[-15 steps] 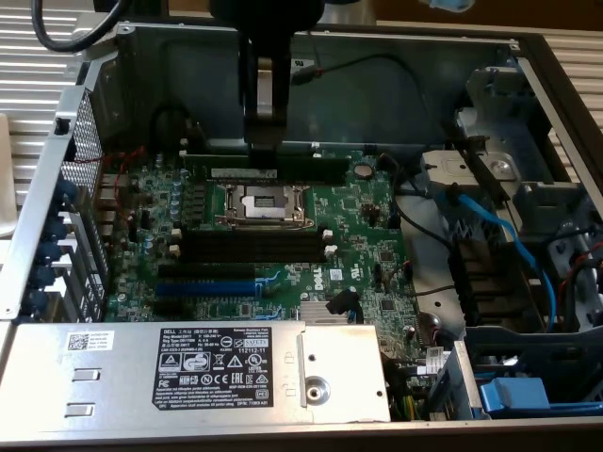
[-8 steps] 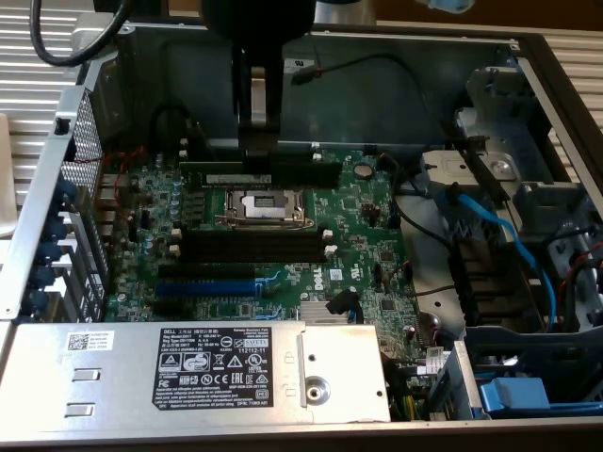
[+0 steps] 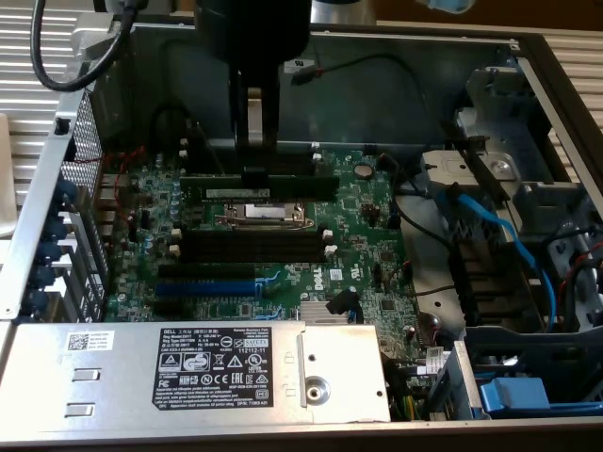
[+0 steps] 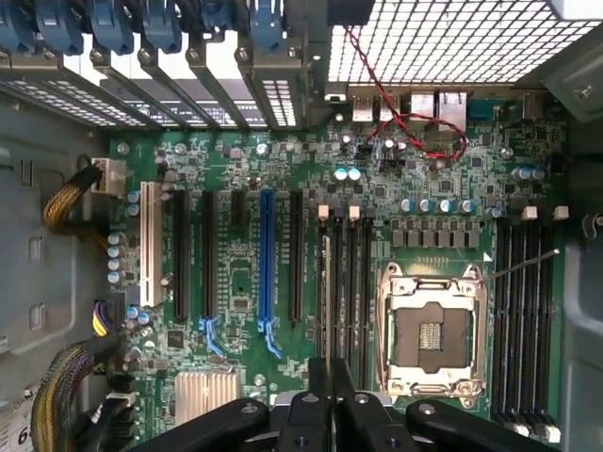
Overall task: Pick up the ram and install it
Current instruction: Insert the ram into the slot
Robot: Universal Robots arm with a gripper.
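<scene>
The black pincer (image 3: 253, 174) is clenched on the ram (image 3: 297, 185), a long, thin, flat green stick on its edge, reaching to 9 and 3 o'clock in the exterior view. A shiny metal socket (image 3: 262, 216) sits just at 6 o'clock

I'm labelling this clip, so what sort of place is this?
The inside of an open desktop computer case: a green motherboard, its processor socket, and the tool gripping the ram.
</scene>
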